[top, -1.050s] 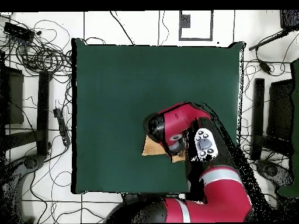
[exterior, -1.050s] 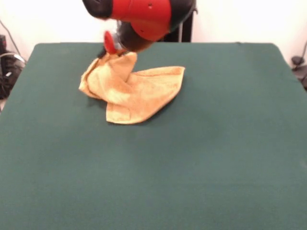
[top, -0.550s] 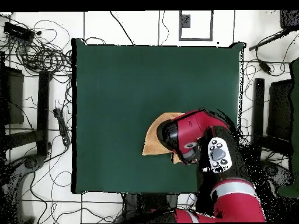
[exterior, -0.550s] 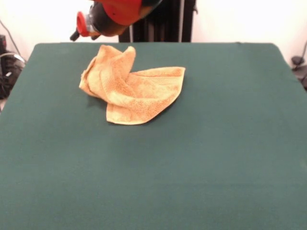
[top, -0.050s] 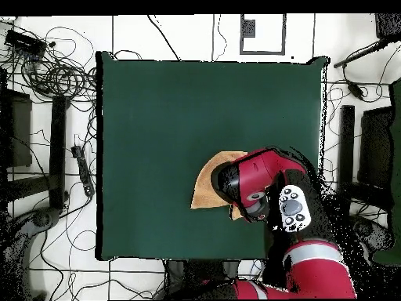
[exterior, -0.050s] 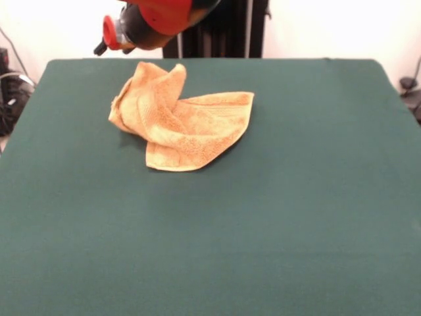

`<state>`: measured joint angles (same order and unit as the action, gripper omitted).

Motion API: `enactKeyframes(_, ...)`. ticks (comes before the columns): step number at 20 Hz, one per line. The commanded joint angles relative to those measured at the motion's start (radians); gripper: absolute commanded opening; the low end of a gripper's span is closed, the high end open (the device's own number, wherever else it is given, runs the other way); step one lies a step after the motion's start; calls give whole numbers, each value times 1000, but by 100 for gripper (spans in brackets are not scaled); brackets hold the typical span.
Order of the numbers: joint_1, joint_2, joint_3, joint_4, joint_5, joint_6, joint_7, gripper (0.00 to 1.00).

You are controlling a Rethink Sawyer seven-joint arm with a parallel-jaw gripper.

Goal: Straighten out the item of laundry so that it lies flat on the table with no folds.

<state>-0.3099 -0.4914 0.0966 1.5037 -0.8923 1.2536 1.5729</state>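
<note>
Finger state cannot be told; gripper (exterior, -0.050s: 100,49) lifted clear above towel's (exterior, -0.050s: 181,120) 11 o'clock corner, barely shifted in half a second. Towel crumpled, one corner peaked upward, unchanged, toward 12 o'clock on table (exterior, -0.050s: 296,197).

The red and black arm (exterior, -0.050s: 164,20) hangs raised at the top edge — its claw's state hidden
</note>
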Motion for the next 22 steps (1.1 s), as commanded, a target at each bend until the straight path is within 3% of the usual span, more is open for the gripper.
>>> enactKeyframes(1, 12, 38, 105, 99, 75, -61, -80, 100)
enactKeyframes(9, 2, -67, 162, 181, 269, -75, -37, 100)
enactKeyframes(15, -37, -146, 225, 285, 384, -391, 76, 100)
enactKeyframes(22, -16, -164, 198, 292, 446, -507, 130, 100)
